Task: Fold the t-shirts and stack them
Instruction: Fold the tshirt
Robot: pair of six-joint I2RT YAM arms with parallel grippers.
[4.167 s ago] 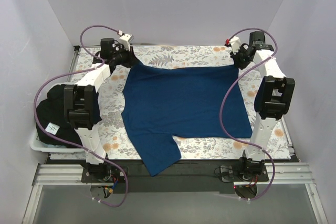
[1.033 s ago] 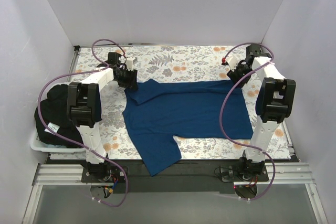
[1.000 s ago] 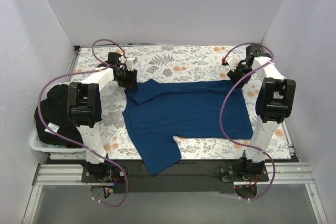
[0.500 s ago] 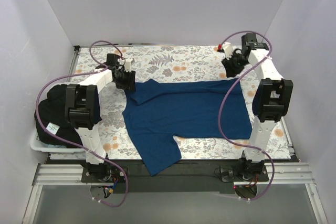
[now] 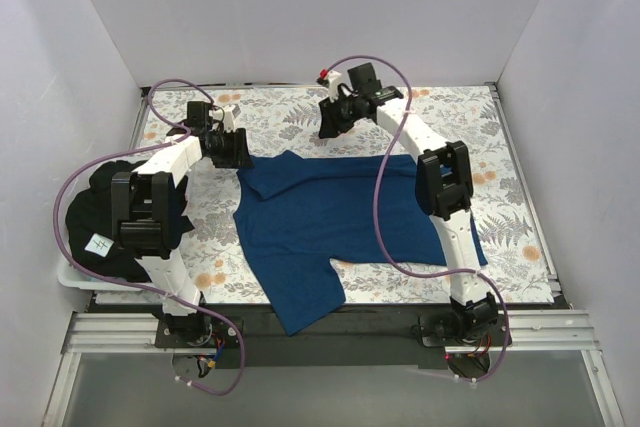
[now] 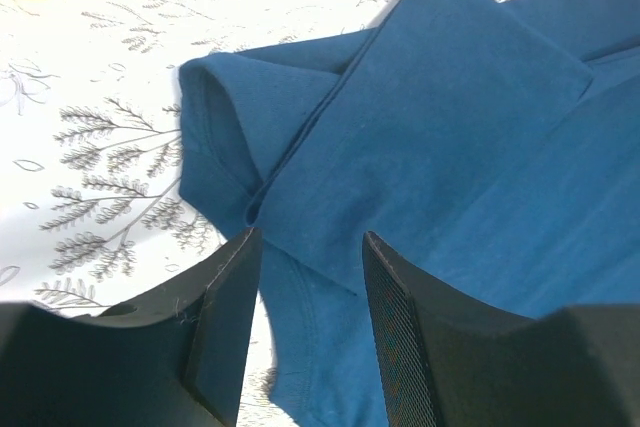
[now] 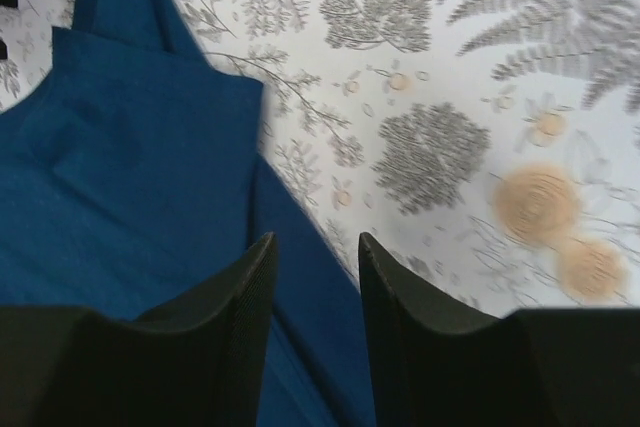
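Blue t-shirt (image 5: 340, 217) lies on the table's floral cloth (image 5: 520, 167), around the middle. Its far strip is now folded toward the near side; a few seconds ago it lay spread flat with a hand on each far corner. One sleeve (image 5: 305, 302) hangs over the near edge.

Both hands have let go since then. The right hand (image 5: 333, 122) was at the far-right corner a second ago and has swung across to the middle of the far edge. The left hand (image 5: 232, 150) has backed off slightly at the far-left corner.

The first fold looks done, and the arms are likely repositioning for the next one.

- **Left hand:** in the left wrist view it (image 6: 310, 247) is released, with the fingers apart and nothing between them. It sits just above the folded corner and the tucked sleeve (image 6: 215, 137).
- **Right hand:** in the right wrist view it (image 7: 315, 242) is also released and empty, over the shirt's far edge where the blue meets the cloth.

Black t-shirt (image 5: 95, 212) sits bunched in the bin (image 5: 75, 275) at the left, well apart from both hands and not yet folded.
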